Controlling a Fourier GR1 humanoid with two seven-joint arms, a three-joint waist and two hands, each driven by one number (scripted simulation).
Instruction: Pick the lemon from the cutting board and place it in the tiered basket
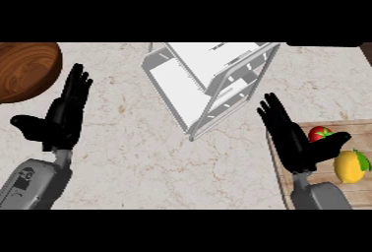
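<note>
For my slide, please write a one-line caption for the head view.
Open right hand beside the lemon and a tomato on the cutting board; white tiered basket waits behind.

A broad stretch of bare marble counter (145, 152) is left open between the left hand (62, 115) and the right hand (291, 135). The upper middle is taken up by the white tiered basket (207, 81), tilted across the view. The top left corner is occupied by a wooden bowl (25, 69). On the cutting board (356, 128) at the right, the lemon (350, 166) is flanked by a tomato (320, 133) just above it, partly hidden behind the right thumb; the board's lower part is partly covered by the right forearm
</note>
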